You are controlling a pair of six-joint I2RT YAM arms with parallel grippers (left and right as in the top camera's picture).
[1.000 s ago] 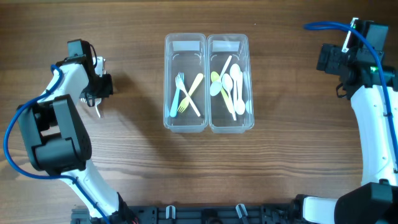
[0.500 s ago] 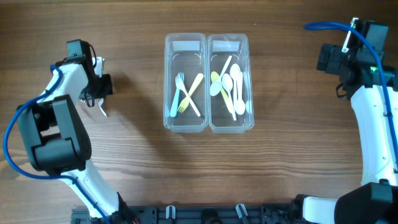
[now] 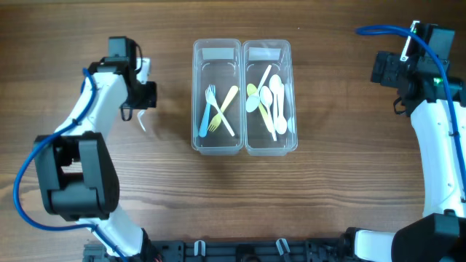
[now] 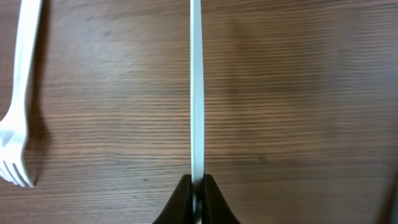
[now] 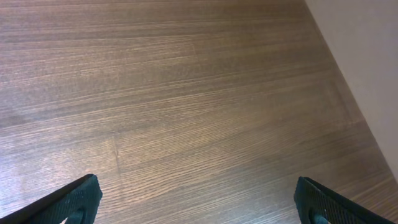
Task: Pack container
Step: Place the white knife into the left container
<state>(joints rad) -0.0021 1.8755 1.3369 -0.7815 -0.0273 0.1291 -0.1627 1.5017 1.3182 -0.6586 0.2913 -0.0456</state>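
Note:
Two clear containers stand side by side at mid-table. The left container [image 3: 217,46] holds a blue fork [image 3: 206,113] and a yellow utensil [image 3: 224,109]. The right container [image 3: 266,46] holds white and green spoons [image 3: 275,102]. My left gripper [image 3: 138,94] is just left of them, shut on the thin handle of a white utensil [image 4: 196,93]. In the overhead view the white utensil's end [image 3: 140,122] sticks out below that gripper. A white fork [image 4: 15,124] lies on the wood to its left. My right gripper [image 5: 199,205] stands open and empty over bare wood at the far right.
The right arm [image 3: 437,145] runs along the table's right side. In the right wrist view the table edge [image 5: 339,81] cuts across the upper right, with a pale surface beyond it. A black rail [image 3: 240,251] lines the front edge.
The left gripper closed fully on the white utensil, then carried it right and slightly up, toward the containers. The right arm has not moved.

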